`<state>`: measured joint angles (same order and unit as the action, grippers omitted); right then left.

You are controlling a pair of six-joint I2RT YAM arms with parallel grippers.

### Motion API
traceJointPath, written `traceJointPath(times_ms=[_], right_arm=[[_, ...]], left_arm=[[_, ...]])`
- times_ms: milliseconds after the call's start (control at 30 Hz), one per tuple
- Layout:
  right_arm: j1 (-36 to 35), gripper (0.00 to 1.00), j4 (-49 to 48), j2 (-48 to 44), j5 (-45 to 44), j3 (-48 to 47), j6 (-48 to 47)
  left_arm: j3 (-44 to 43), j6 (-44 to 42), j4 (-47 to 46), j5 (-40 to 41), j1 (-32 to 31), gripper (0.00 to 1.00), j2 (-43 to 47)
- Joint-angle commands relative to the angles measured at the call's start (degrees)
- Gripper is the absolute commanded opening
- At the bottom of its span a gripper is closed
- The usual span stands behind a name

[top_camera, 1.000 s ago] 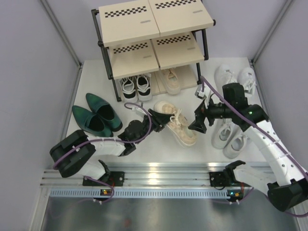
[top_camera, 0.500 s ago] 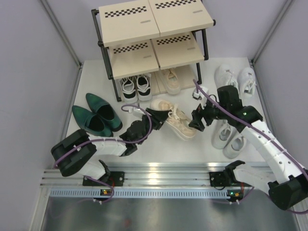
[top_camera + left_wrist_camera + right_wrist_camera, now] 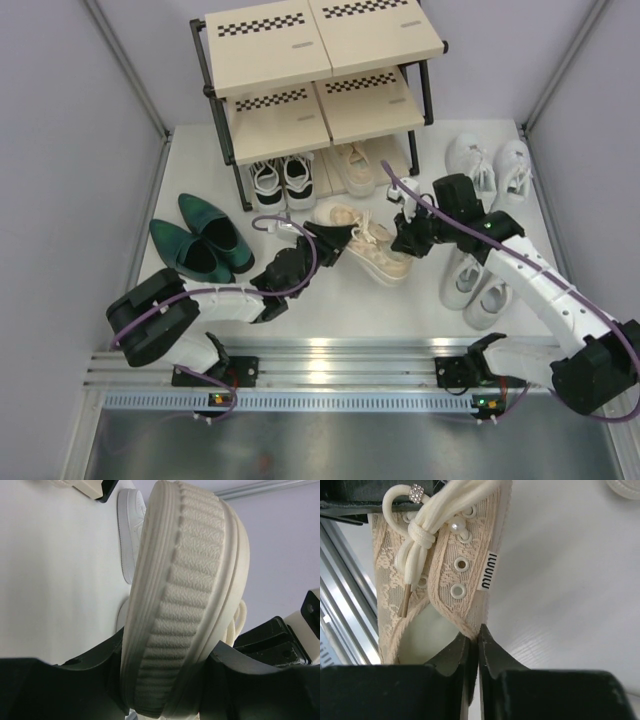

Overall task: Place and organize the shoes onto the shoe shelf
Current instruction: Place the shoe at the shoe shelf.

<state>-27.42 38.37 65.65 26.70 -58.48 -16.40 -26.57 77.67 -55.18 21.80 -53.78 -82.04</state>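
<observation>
A beige lace sneaker is held up above the white floor in front of the shoe shelf. My left gripper is shut across one end of it, and the ribbed sole fills the left wrist view between the jaws. My right gripper is shut on the collar edge at the other end, and its jaws pinch the lace fabric. Its beige mate and a black-and-white pair sit on the bottom tier.
Glossy green heeled shoes lie behind my left arm. One white pair rests at the back right, another under my right forearm. The shelf's upper two boards are bare. Grey walls close in both sides.
My right gripper moved left to the beige sneaker and closed on its collar. The sneaker, still in the left gripper, shifted slightly toward the shelf.
</observation>
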Motion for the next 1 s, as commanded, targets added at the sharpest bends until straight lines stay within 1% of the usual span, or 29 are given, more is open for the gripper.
traceJointPath(times_ms=[0, 67, 100, 133, 167, 200, 233, 267, 300, 333, 400, 433, 500, 533, 567, 600, 633, 667, 700, 733, 800, 833, 900, 967], right_arm=[[-0.6, 0.0, -2.4, -1.0, -1.8, -2.6, 0.3], [-0.5, 0.0, -2.4, -2.3, -1.9, -3.4, 0.2], [-0.5, 0.0, -2.4, -2.7, -1.9, -3.6, 0.1], [-0.3, 0.0, -2.3, -3.6, -1.8, -3.7, 0.1], [0.8, 0.0, -2.2, -3.9, -2.0, -4.1, 0.1], [1.6, 0.0, -2.0, -4.2, -2.0, -4.2, 0.1], [2.5, 0.0, -1.6, -4.7, -2.0, -4.3, 0.1], [4.9, 0.0, -1.5, -5.0, -1.8, -4.0, 0.1], [5.9, 0.0, -1.1, -5.4, -1.7, -3.8, 0.1], [8.3, 0.0, -1.0, -5.9, -1.4, -3.2, -0.1], [10.7, 0.0, -1.0, -7.0, -1.5, -2.5, -1.0], [12.6, 0.0, -0.9, -7.5, -1.7, -2.1, -1.9], [14.6, 0.0, -1.5, -7.8, -1.8, -1.8, -2.4], [15.6, 0.0, -2.0, -7.7, -2.0, -1.7, -2.4], [17.3, 0.0, -2.3, -7.6, -2.0, -1.8, -2.5], [18.1, 0.0, -2.8, -7.3, -2.3, -1.8, -2.1], [18.8, 0.0, -3.3, -6.4, -3.2, -1.8, -1.2], [20.0, 0.0, -4.9, -6.1, -3.5, -1.7, -0.6], [20.6, 0.0, -5.7, -5.3, -3.9, -1.6, 0.3], [21.3, 0.0, -6.8, -4.8, -5.2, -1.2, 2.0], [21.9, 0.0, -9.9, -3.5, -6.3, -0.9, 3.0], [21.9, 0.0, -10.9, -2.8, -7.2, -1.0, 4.1], [21.9, 0.0, -13.2, -0.4, -8.3, -1.6, 5.5], [21.9, 0.0, -14.8, 1.3, -10.1, -2.9, 7.6]], left_arm=[[-2.3, 1.5, -8.1, 1.7, -0.3, 0.0, 2.1], [-2.0, 1.1, -8.0, 1.6, -0.4, 0.01, 2.3], [-1.7, 0.9, -7.9, 1.3, -0.4, 0.1, 2.3], [-1.0, 0.6, -7.4, 0.9, -0.3, 0.36, 2.6], [-0.2, 0.7, -6.6, 0.7, -0.3, 0.52, 3.7], [0.4, 0.4, -5.3, 0.5, -0.3, 0.65, 4.8], [1.8, -0.2, -0.9, 0.8, -0.3, 0.75, 6.2], [2.5, -2.2, 1.8, 1.1, -0.2, 0.88, 9.8], [3.2, -3.2, 5.3, 1.6, -0.3, 0.91, 12.1], [4.8, -5.7, 10.7, 3.1, -0.3, 0.94, 17.0], [6.7, -8.7, 16.2, 4.4, -0.2, 0.95, 22.4], [8.0, -10.8, 23.2, 6.0, -0.2, 0.97, 28.6], [8.5, -14.1, 30.2, 7.2, -0.2, 0.97, 35.1], [8.7, -16.1, 34.4, 7.7, -0.2, 0.98, 41.4], [9.2, -17.3, 40.4, 8.1, -0.2, 0.98, 44.5], [9.3, -18.6, 43.5, 8.0, -0.2, 0.98, 47.6], [9.4, -19.8, 46.7, 8.2, -0.2, 0.98, 53.2], [9.3, -20.4, 49.9, 8.1, -0.2, 0.98, 56.1], [9.3, -22.3, 54.9, 7.8, -0.2, 0.98, 58.7], [9.2, -22.6, 58.7, 7.6, -0.2, 0.98, 63.6], [9.3, -23.0, 65.9, 7.0, -0.2, 0.97, 68.1], [9.3, -24.4, 67.6, 6.5, -0.2, 0.97, 72.1], [9.4, -25.4, 71.8, 5.5, -0.2, 0.98, 75.3], [9.3, -26.7, 74.2, 5.1, -0.2, 0.98, 78.6]])
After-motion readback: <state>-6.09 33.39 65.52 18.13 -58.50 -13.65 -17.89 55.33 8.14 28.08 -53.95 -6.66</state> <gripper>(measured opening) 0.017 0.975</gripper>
